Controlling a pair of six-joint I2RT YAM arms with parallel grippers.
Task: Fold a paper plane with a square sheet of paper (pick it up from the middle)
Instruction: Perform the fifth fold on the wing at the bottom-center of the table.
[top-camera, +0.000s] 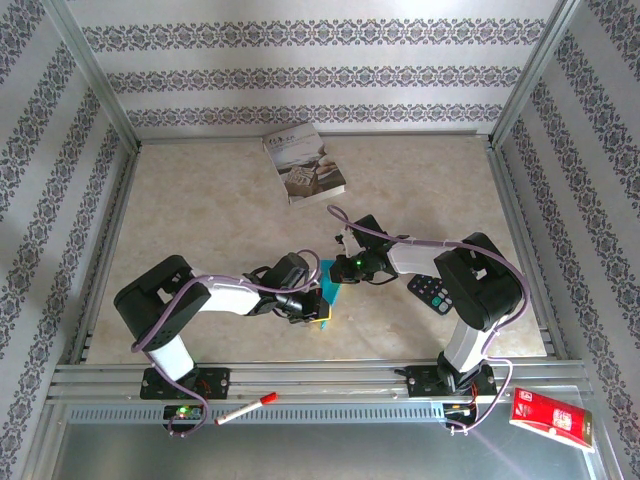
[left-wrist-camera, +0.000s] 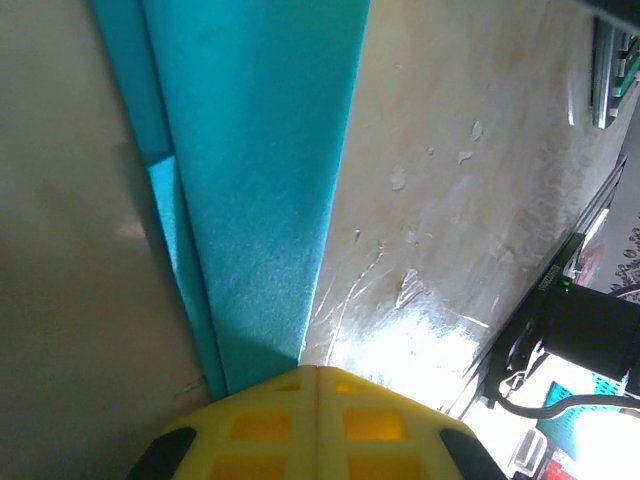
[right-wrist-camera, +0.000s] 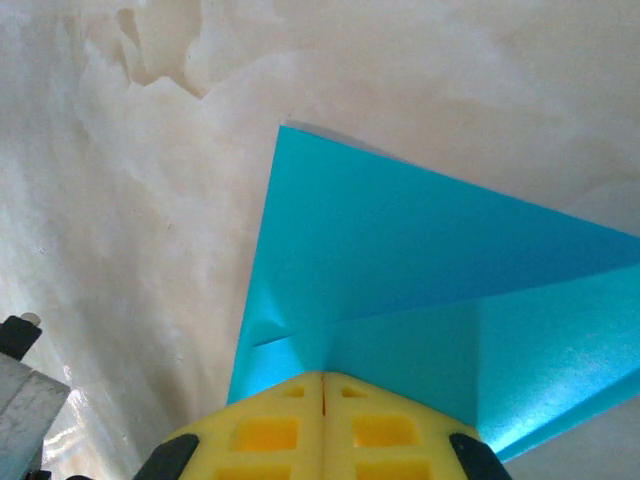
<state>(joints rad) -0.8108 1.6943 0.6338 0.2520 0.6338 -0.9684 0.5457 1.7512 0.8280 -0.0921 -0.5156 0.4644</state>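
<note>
Beige marble-look table (top-camera: 200, 220) is sitting inside patterned walls (top-camera: 300, 80), with a book (top-camera: 305, 165) lying at its far side. The teal sheet (top-camera: 330, 288) is sitting well apart from the book, on the book's near side, towards the arm bases.

- The left claw (left-wrist-camera: 316, 375) is clamping fully closed on the sheet, on a long narrow multi-layer strip running away from it.
- The right claw (right-wrist-camera: 322, 385) is likewise pinching tight on the sheet, where a diagonal flap is meeting a pointed corner.
- The sheet is already carrying several folds and is looking half-made, not finished.
- Can't tell whether it's touching the table or hanging clear.

My read: we're sitting mid-fold, both claws holding the body ahead of the next crease, probably a wing. The next move is calling for one claw anchoring while the other is sliding along the strip towards its narrow tip, pressing the crease flat on the table.

Risk: thin paper tearing or slipping if the claws are pulling apart.
</note>
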